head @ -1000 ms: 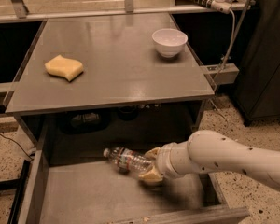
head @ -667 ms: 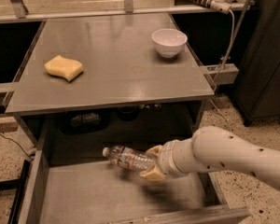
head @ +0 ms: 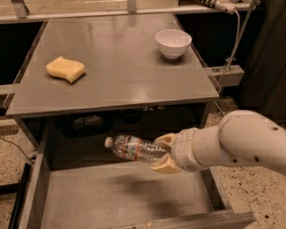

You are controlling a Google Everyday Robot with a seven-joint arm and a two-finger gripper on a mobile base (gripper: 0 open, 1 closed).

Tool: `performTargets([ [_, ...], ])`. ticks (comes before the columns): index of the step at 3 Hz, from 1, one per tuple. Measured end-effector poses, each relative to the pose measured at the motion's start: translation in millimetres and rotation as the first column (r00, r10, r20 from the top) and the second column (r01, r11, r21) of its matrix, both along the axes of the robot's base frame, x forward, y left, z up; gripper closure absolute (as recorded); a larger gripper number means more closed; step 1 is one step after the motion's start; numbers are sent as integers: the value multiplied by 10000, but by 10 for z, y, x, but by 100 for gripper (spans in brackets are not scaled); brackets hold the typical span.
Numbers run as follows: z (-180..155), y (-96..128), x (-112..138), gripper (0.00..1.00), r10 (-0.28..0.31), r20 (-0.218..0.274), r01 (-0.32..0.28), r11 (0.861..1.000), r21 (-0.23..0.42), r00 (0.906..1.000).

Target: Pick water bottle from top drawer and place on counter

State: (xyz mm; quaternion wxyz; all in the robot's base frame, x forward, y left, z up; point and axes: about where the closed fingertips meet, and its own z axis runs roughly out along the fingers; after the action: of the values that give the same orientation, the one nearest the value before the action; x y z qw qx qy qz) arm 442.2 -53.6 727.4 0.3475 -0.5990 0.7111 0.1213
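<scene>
The water bottle (head: 135,148) is clear and ribbed, with a white cap pointing left and a banded label. It lies roughly level in the air above the floor of the open top drawer (head: 109,194), casting a shadow on it. My gripper (head: 164,154) comes in from the right on a white arm and is shut on the bottle's base end, one yellowish finger (head: 165,140) above and one below. The grey counter (head: 119,66) lies above and behind the bottle.
A yellow sponge (head: 65,69) lies on the counter's left side and a white bowl (head: 173,43) stands at its back right. The drawer's left wall (head: 31,194) and front lip (head: 205,221) rise around its floor. Dark cabinets stand to the right.
The bottle has risen off the drawer floor in my gripper's hold, moving up and a little to the right. The arm has lifted with it.
</scene>
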Motion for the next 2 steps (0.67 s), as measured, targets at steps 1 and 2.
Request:
performTargets([
  [1,503,-198,82,100,61,590,-56,9999,-97,9982],
  [2,1337,-608,442,100,-15,1491,20,10000,-31,9888],
])
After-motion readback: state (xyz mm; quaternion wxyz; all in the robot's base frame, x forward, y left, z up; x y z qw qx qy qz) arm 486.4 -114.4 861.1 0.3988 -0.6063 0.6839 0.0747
